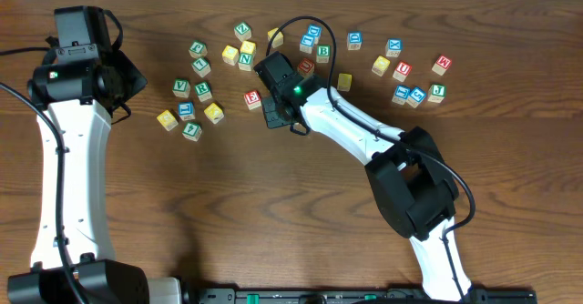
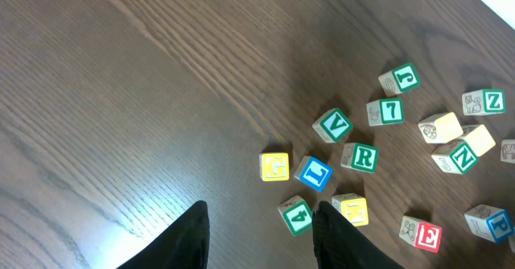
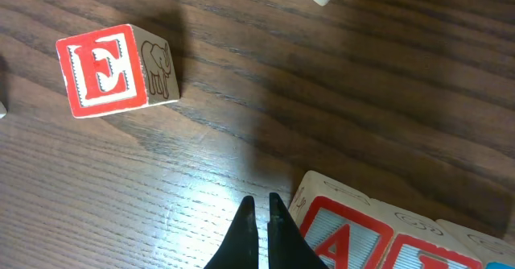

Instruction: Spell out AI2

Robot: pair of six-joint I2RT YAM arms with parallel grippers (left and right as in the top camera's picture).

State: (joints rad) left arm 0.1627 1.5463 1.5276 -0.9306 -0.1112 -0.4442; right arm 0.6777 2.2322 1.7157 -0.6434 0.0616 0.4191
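Note:
In the right wrist view the wooden cube with a red "A" lies at the bottom edge, right beside my right gripper. That gripper is shut with nothing between its fingers. A second red-framed cube touches the "A" cube on the right, with its letter cut off by the frame. From overhead, the right gripper reaches into the cube cluster and hides those cubes. I cannot pick out the "I" or the "2" cube. My left gripper hangs open and empty, well above the table at the far left.
The red "E" cube lies apart to the upper left of the right fingers, also seen from overhead. Several other letter cubes lie scattered across the back of the table, such as the green "V" and the yellow "G".

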